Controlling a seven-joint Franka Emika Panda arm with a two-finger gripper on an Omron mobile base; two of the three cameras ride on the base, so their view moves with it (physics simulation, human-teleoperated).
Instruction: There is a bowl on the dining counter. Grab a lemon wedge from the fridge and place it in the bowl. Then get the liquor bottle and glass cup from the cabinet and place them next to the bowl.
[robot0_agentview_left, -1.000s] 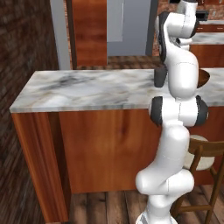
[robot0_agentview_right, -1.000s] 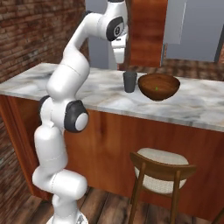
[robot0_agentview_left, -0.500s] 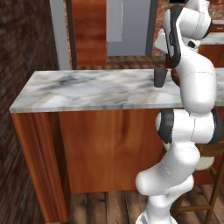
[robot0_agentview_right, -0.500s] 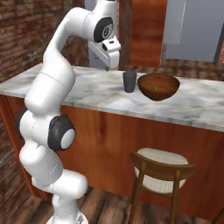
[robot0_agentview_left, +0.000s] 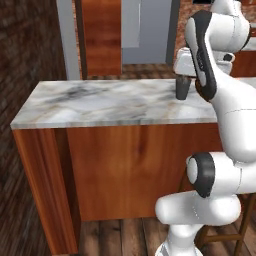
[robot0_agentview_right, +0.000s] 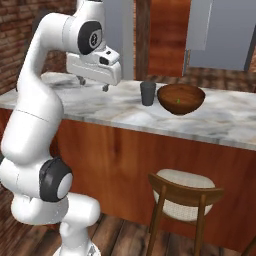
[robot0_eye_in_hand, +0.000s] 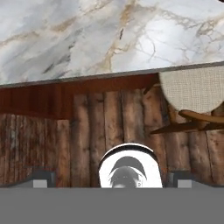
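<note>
The dark grey glass cup stands upright on the marble dining counter, just left of the wooden bowl. A tiny yellow-green lemon wedge lies inside the bowl. My gripper hangs open and empty above the floor in front of the counter, well back from the cup. In the left base view the cup shows at the counter's far right, beside my arm. The hand view looks down on the counter's edge. The liquor bottle, fridge and cabinet are out of view.
A wooden stool with a woven seat stands in front of the counter, below the bowl; the stool's seat lies over the plank floor. Grey panels and wood panelling rise behind the counter. A brick wall closes the left.
My hand has swung left and down, away from above the cup, staying open. The cup and bowl have not moved.
</note>
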